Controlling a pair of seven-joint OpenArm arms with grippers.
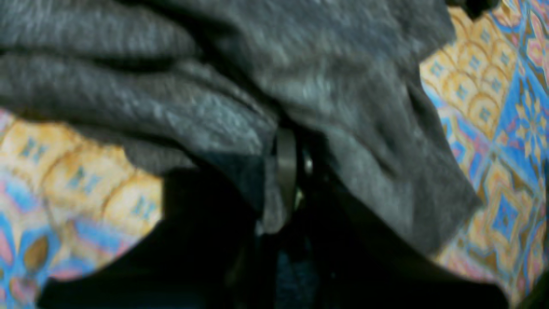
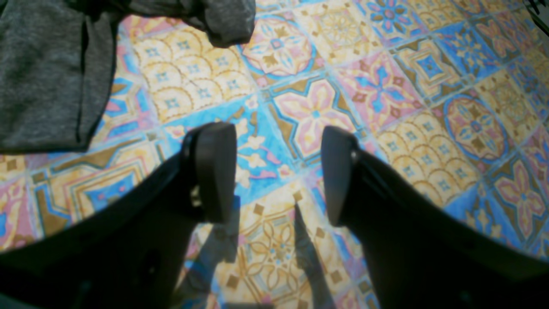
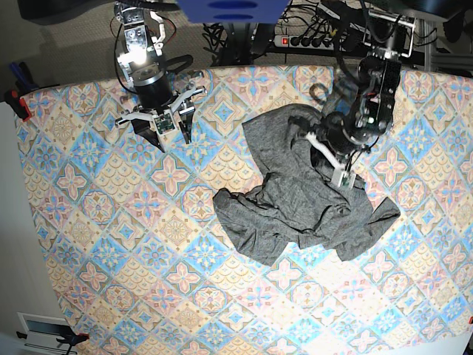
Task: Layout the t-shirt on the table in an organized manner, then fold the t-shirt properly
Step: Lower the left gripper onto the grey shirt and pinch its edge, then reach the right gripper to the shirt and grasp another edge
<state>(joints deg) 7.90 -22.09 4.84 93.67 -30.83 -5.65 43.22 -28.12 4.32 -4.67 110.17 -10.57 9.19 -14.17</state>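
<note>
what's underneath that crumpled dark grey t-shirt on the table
The crumpled dark grey t-shirt lies on the pastel diamond-tiled tablecloth, which shows all around it. Whatever lies beneath is covered. The left gripper pinches its fabric.

A heathered dark-grey t-shirt [image 3: 295,203], plain and printless, lies on the table [image 3: 111,244] whose cloth shows diamond tiles of pastel blue, pink, peach and cream floral motifs.

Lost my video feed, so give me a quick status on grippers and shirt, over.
Left gripper shut on the t-shirt. Right gripper open over bare table, holding nothing. Shirt crumpled, not yet laid flat. Nothing in the way.
</note>
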